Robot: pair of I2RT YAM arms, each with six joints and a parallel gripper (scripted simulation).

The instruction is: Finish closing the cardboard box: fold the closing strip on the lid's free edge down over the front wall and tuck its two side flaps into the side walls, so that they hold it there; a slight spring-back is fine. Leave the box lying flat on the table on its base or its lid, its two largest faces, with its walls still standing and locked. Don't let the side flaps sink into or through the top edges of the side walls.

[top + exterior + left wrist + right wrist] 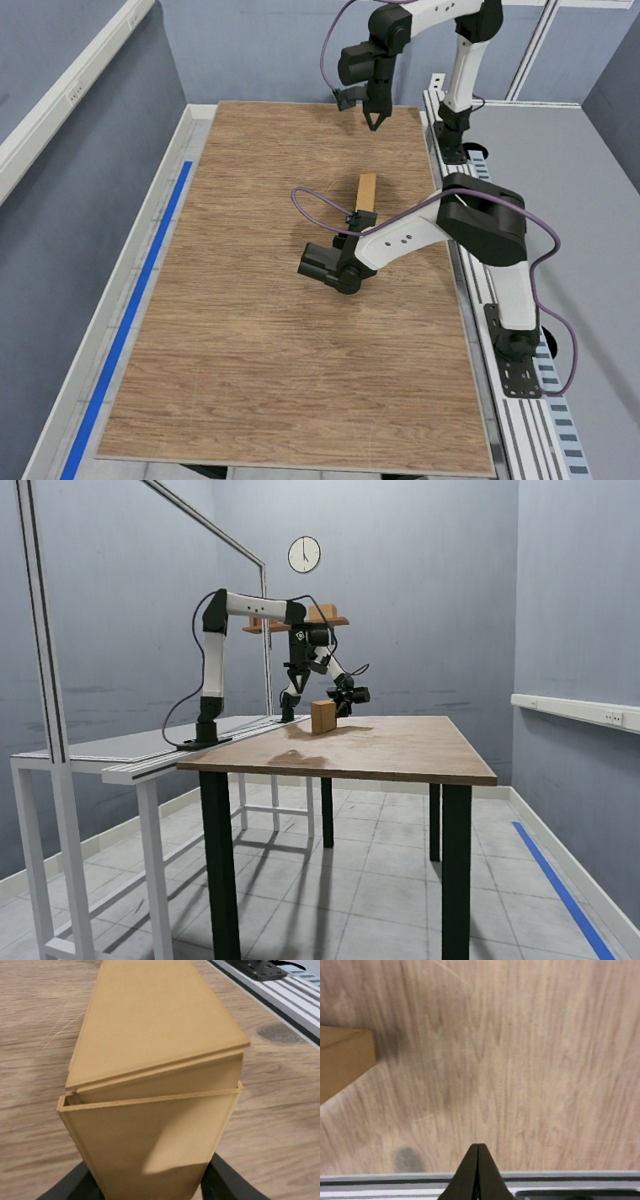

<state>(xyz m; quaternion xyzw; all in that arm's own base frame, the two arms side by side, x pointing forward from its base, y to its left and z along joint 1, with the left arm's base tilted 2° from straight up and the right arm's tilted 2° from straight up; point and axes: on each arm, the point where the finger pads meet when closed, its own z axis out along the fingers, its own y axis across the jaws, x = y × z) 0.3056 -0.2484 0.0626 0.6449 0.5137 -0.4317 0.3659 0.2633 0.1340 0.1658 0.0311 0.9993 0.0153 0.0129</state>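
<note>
The cardboard box (366, 191) (322, 717) (341, 1061) stands upright on a narrow side, not on a large face. In the left wrist view, the top face (157, 1011) ends above a narrow strip (169, 1076), which goes down behind the rim of the near wall (135, 1133). A slanted gap shows there, with a small dark opening at its left corner. The side flaps cannot be made out. My left gripper (153, 1155) is shut on the box at its near end, one finger on each side. My right gripper (373, 126) (298, 689) (478, 1153) is shut, empty, above the table beyond the box's far end.
The wooden table (269, 361) (402, 754) carries the box near its arm side. The mounting rail (467, 269) with both arm bases runs along that edge. The left forearm (402, 237) reaches low over the table beside the box. A wall shelf (341, 620) is in the background.
</note>
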